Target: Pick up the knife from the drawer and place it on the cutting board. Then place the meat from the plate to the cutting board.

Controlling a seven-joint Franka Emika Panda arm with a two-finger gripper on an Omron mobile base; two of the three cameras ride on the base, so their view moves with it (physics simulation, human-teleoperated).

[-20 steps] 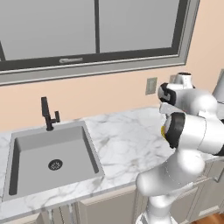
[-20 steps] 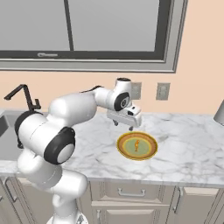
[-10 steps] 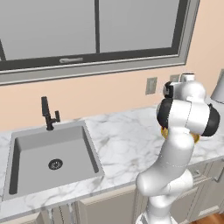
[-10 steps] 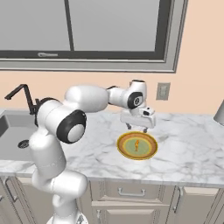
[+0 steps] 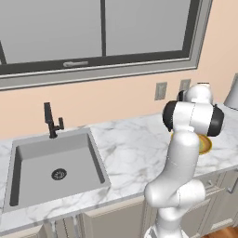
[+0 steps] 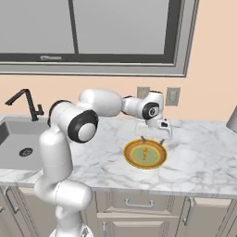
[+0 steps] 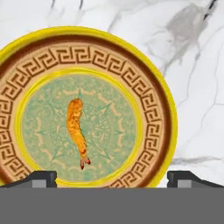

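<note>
— Looking at the right base view from left to right, what does the robot have in front of it?

— At the far left is the sink (image 6: 16, 152) with a black tap (image 6: 25, 102) behind it. Next comes the white arm, which bends up and reaches toward the middle of the frame. Its gripper (image 6: 152, 137) hangs just above the plate (image 6: 145, 154), a little right of the middle, on the marble counter (image 6: 203, 162).

— Are the fingers holding anything?

— No. They are spread wide apart and grasp nothing. One finger (image 6: 143, 137) stands over the middle of the plate and the other more to the right.

— Where is the meat?

— The meat (image 6: 145, 153) lies in the middle of the plate. In the hand view it is a small orange piece (image 7: 77, 131) left of the middle of the frame, lying on the green centre of the plate (image 7: 153, 87). The two dark finger tips (image 7: 41, 178) show at the lower left and lower right, well apart from the meat.

— And in the left base view?

— The sink (image 5: 56, 167) is at the lower left. The arm stands at the right and hides most of the plate (image 5: 203, 145), so just a bit of its rim peeks out.
</note>
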